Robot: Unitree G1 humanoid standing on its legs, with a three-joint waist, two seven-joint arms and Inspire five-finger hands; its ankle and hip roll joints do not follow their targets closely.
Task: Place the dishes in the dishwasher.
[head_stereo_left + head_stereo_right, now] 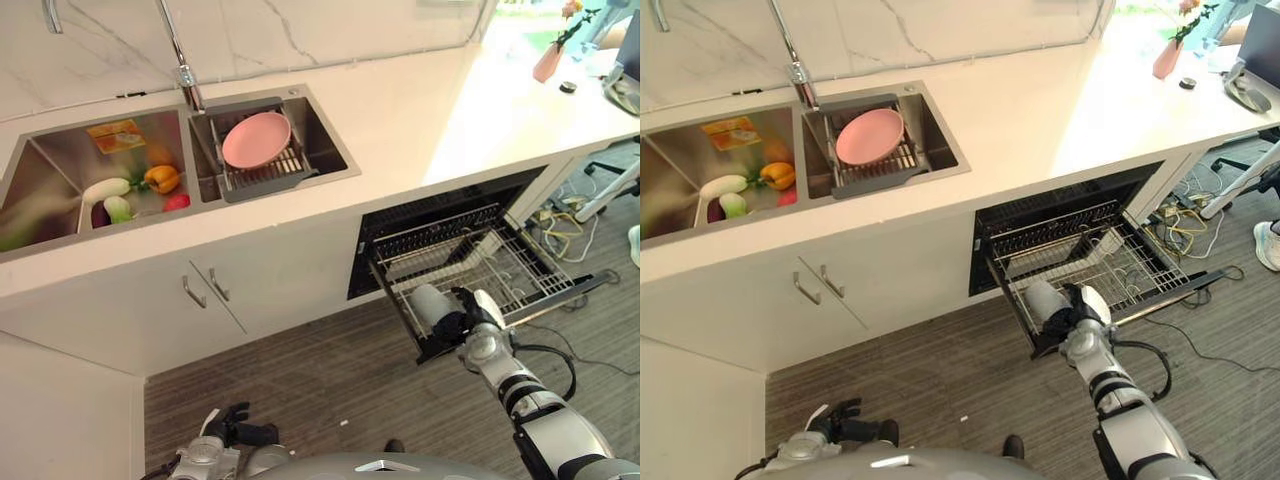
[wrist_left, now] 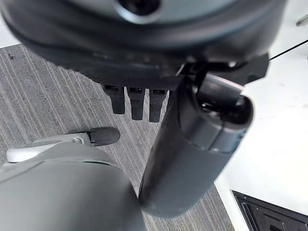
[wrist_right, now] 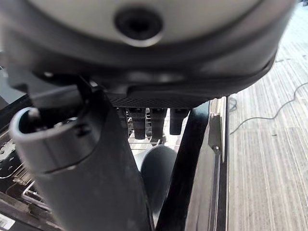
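Right hand (image 1: pixel 462 312): at front edge of the pulled-out dishwasher rack (image 1: pixel 470 262), fingers spread open beside a grey cup (image 1: pixel 430 303).
Left hand (image 1: pixel 232 428): low by the floor, fingers relaxed, holding nothing.
Pink plate (image 1: pixel 256 139): one, leaning in the sink drainer (image 1: pixel 262 175), well apart from both hands.
Cups: one.
Writing: none legible.

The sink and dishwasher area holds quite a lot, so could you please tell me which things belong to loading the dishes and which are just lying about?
Job in hand:
pink plate in the sink rack
pulled-out dishwasher rack
right hand at the rack's front edge

Lying about:
vegetables in the left basin
pink vase
left hand, low and idle
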